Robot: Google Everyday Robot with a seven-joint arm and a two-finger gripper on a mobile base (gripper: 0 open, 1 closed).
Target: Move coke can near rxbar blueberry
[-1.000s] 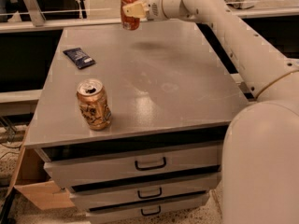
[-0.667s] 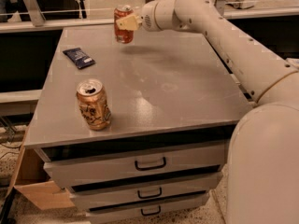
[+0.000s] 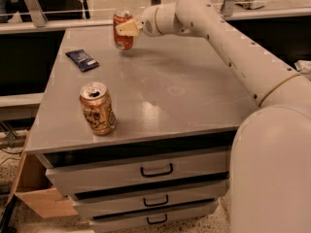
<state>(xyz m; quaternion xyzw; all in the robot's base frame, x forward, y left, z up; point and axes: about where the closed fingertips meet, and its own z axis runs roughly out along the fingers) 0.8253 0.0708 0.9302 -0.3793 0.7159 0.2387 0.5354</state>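
Note:
The coke can [image 3: 122, 38], slim and red-orange with a silver top, is upright at the far middle of the grey cabinet top [image 3: 194, 96]. My gripper [image 3: 125, 29] is shut on the coke can from its right side and holds it at or just above the surface. The rxbar blueberry [image 3: 82, 59], a flat dark navy wrapper, lies on the far left of the top, to the front-left of the coke can and apart from it.
A wider gold-brown patterned can [image 3: 97, 108] stands near the front left edge. My white arm [image 3: 233, 47] reaches across the right side of the top. Drawers [image 3: 155, 171] are below the front edge. A cardboard box [image 3: 34, 198] sits on the floor at left.
My gripper has carried the coke can leftward and down, from high above the far edge to the cabinet top, closer to the rxbar blueberry.

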